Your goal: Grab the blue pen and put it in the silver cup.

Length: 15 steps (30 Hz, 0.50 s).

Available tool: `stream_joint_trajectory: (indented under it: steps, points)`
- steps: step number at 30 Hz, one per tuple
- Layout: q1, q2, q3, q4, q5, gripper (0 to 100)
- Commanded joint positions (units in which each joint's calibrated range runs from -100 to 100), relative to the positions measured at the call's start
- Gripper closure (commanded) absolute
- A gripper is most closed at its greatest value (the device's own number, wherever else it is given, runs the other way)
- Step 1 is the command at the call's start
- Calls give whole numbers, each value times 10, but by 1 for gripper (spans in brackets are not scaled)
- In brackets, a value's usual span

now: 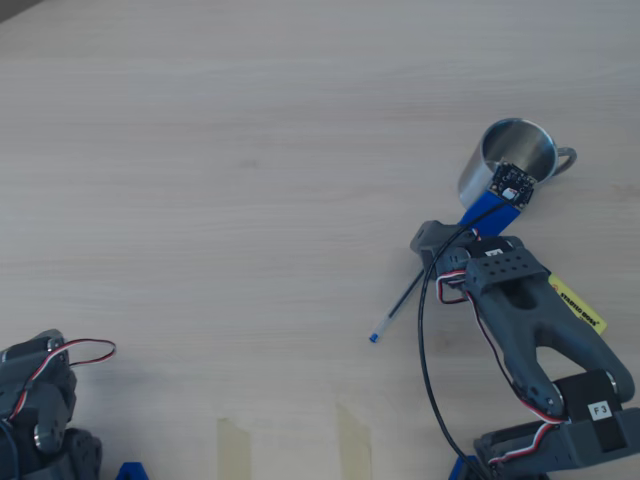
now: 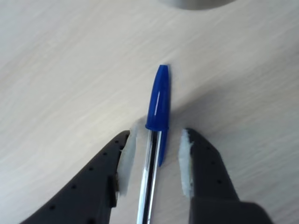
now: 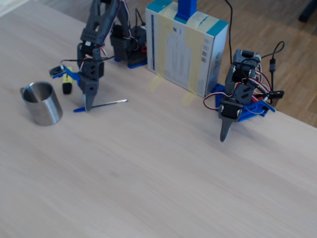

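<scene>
Pincer [image 2: 154, 161] spread apart, straddling the blue pen [image 2: 157, 105] just behind its cap, not yet closed on it.

We see the pen lying flat on the desk [image 1: 200, 150], cap end towards the silver cup [image 1: 510, 160], which stands upright nearby with its handle turned away from the arm in the overhead view. We judge the main risk is a grip so near the cap: the long barrel may droop or swivel once lifted, and the pen could roll out between the pads [image 2: 127, 156]. Since the cup is close, a swinging tail might knock it over. The yellow highlighter [image 1: 578, 305] lies beside the arm, clear of the pen.
</scene>
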Motion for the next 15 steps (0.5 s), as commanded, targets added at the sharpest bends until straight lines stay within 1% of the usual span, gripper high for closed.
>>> stream_joint_trajectory:
  steps: [1,7,12,15]
  points:
    - [-7,3,16,6,-3,87]
    - [-7,3,16,7,-3,88]
    - [-7,3,16,7,-3,94]
    - [-7,3,16,7,-3,96]
